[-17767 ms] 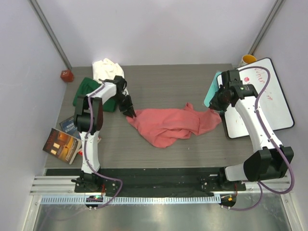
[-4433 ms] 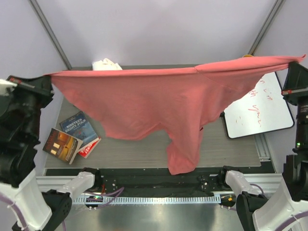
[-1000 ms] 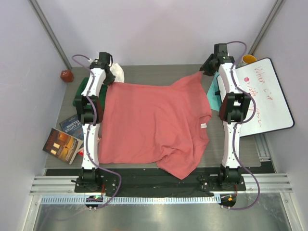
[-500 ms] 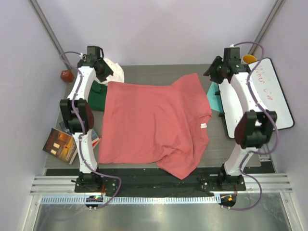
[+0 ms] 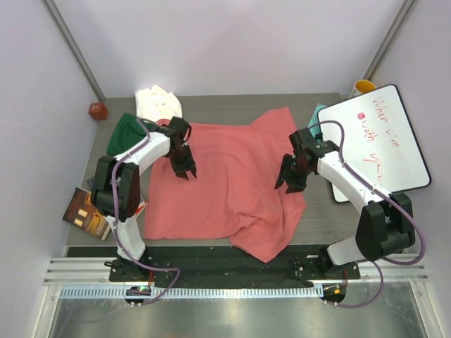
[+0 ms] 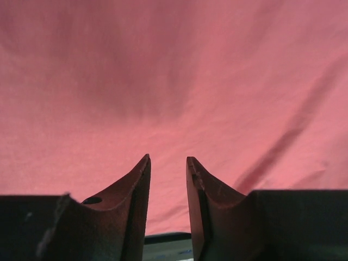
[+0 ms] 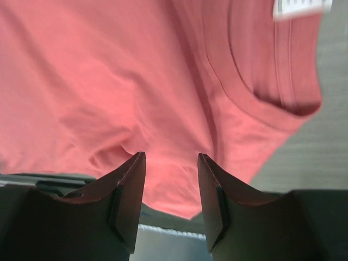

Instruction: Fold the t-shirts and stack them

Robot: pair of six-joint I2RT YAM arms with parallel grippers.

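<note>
Salmon-pink t-shirt (image 5: 225,176) spread at frame centre; left end effector (image 5: 187,169) narrowly parted, right end effector (image 5: 287,182) wider, both empty. Smoothing the rumpled lower-right hem should precede folding.

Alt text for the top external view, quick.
A salmon-pink t-shirt lies spread on the table, with the left gripper and right gripper over it, fingers apart and empty. A dark green shirt and cream-white shirt sit at the far-left corner.
</note>
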